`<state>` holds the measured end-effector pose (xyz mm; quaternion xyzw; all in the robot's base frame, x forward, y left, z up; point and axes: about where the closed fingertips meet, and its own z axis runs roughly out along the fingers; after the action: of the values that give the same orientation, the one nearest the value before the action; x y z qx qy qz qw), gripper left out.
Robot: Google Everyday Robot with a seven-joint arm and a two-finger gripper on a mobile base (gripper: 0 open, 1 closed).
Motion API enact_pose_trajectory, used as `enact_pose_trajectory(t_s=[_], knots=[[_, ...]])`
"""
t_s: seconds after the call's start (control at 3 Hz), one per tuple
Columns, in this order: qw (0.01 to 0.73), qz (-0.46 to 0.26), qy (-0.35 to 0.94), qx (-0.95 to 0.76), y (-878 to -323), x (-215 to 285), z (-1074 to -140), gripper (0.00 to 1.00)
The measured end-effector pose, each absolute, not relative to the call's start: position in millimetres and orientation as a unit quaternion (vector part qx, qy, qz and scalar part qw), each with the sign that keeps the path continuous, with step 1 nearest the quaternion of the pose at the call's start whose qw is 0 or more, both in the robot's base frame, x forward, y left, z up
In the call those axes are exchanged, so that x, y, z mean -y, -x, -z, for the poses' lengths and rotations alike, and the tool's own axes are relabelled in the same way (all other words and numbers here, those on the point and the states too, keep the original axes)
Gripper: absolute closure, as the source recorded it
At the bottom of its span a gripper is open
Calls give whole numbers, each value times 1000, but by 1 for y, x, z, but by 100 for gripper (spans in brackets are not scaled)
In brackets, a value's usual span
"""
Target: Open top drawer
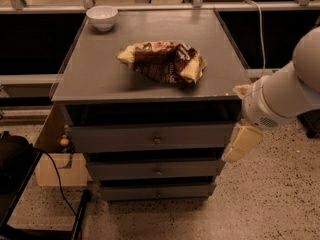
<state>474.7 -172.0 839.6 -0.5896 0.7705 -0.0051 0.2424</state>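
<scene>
Speckled stone flooring is spreading around a grey wooden cabinet (90, 79) that is backing onto dark shelving. Its top drawer (115, 136), the tallest grey front of three, is sitting shut just under the tabletop. The robot's white arm is reaching in from the right, and its cream-coloured gripper (242, 143) is hanging just beside the cabinet's right front corner; whether it is spread or pressed together, I cannot tell. A crumpled brown and yellow snack bag (162, 61) is lying on the tabletop, with a small white bowl (102, 17) at the far left corner. To do well, the gripper should be travelling left to the small round metal knob (157, 140), squaring up, then pulling straight outward. No lettering on the bag is reading clearly.
</scene>
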Motion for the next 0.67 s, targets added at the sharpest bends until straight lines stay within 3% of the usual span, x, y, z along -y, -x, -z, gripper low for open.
enact_pose_trajectory(t_s=[0.67], knots=[[195,-63,586,-784,-469,166,-781,0]])
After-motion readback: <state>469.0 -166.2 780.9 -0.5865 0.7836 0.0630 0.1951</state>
